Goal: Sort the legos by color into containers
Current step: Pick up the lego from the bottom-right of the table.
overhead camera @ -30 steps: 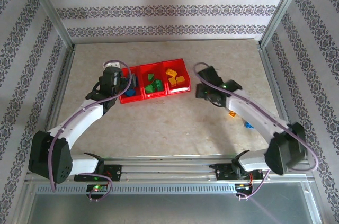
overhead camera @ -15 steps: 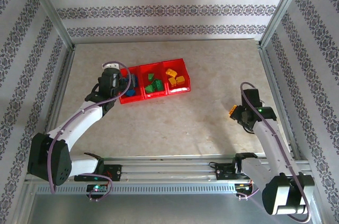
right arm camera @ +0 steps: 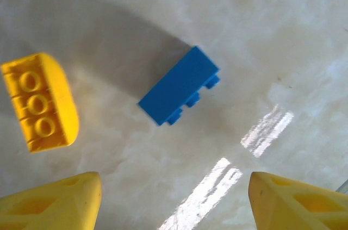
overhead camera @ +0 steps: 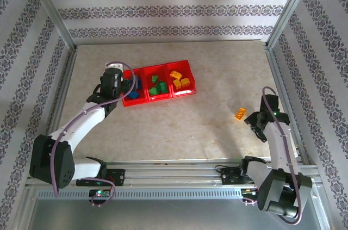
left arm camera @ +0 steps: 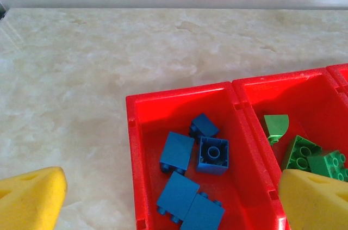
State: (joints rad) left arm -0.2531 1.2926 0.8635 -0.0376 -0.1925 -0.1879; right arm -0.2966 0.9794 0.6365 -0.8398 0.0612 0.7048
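One blue brick (right arm camera: 179, 85), loose on the worktop (overhead camera: 179, 126) well right of the red tray (overhead camera: 142, 101), beside a yellow brick (right arm camera: 41, 102): likely light, rigid, slick; pinch its long flat sides; right claw (right arm camera: 174, 200) gapes empty above, left claw (left arm camera: 171, 197) released over the tray.

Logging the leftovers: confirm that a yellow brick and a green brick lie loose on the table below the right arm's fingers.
Wrong in one respect: the second brick is blue, not green, as the right wrist view shows. It and the yellow brick lie loose on the table below the right arm's fingers.
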